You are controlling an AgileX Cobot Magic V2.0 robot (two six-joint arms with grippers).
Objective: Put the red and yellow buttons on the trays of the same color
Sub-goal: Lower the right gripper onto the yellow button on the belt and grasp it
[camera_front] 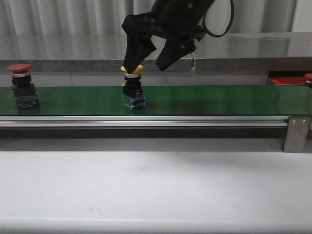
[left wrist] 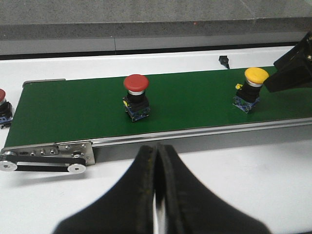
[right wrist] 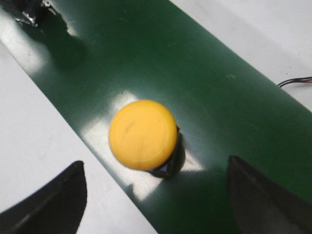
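the right end effector (camera_front: 157,57), jaws wide and empty, straddles the yellow button (camera_front: 132,69); a red button is already at the red tray.

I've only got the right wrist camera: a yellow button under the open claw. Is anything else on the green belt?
Observer: Yes, a red button stands near the left end of the belt in the front view.
Operator: Any tray nearby?
Observer: A red tray shows past the belt's right end; no yellow one is in view.
Operator: And the left claw?
Observer: The left claw is shut, holding nothing.
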